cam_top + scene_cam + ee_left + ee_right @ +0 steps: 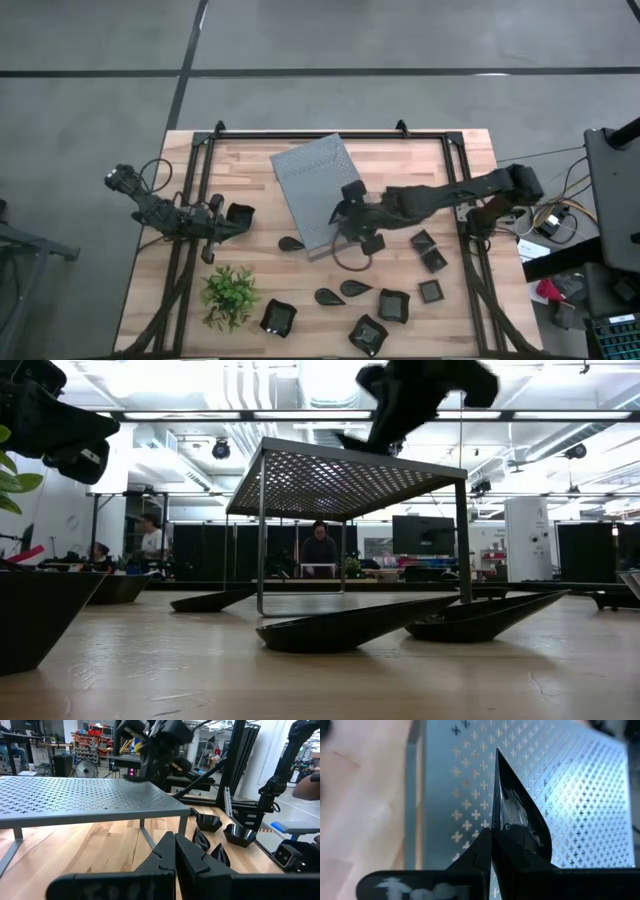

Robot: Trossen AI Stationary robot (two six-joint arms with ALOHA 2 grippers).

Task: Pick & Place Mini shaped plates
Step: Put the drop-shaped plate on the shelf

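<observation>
Above the grey perforated metal stand (315, 190): right gripper (492, 836) clamps a glossy black leaf-shaped mini plate (520, 815) by its edge (held upright) | left gripper (175, 851) closed, empty, at the table's (260, 270) left side | other black mini plates (390, 305) on the wood near a green plant (230, 293).

Both arms are showing as dark, near-black jointed links with bulky rounded housings at the joints. The left arm (165, 213) is trailing thin black cables near its base. The right arm (450, 195) is looking thicker at its shoulder. Each gripper's fingers (192, 860) are appearing flat, angular and matte black, tapering to narrow tips.
</observation>
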